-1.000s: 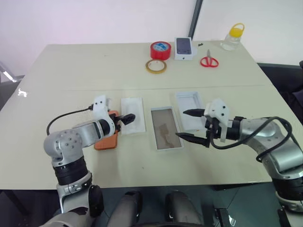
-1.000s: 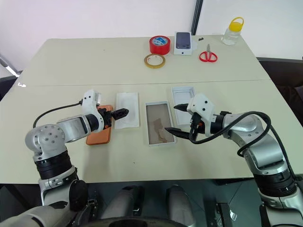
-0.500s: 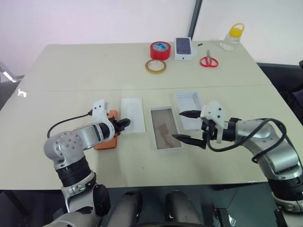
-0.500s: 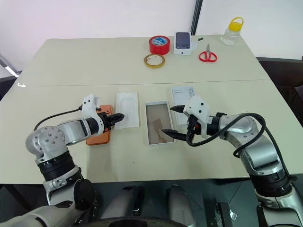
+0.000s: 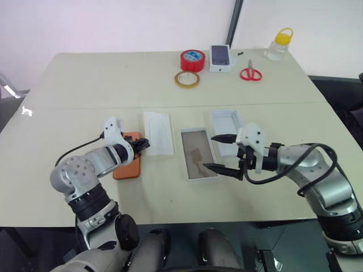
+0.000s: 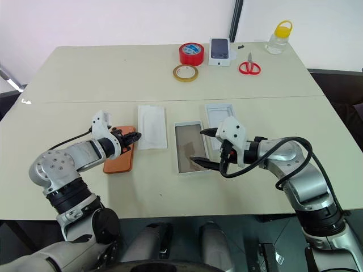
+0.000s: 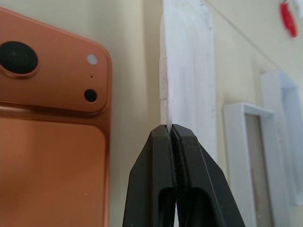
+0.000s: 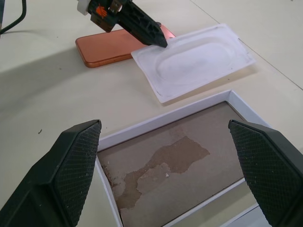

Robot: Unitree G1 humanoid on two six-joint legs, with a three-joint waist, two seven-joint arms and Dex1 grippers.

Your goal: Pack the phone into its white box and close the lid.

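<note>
Left gripper (image 7: 171, 128) is pinched shut on the edge of the flat white insert (image 5: 158, 132), presumably so the insert can go into the box first as a bed for the phone. Phone (image 5: 128, 161) lies camera side up just beside this gripper, on the side away from the box, untouched. White box (image 5: 198, 154) sits open just past the insert, brown floor bare. Right gripper (image 5: 218, 152) hangs over the box's right edge, jaws spread wide and empty, likely ready to steady it. Lid (image 5: 227, 129) lies beyond, just clear of the box, inner side up
</note>
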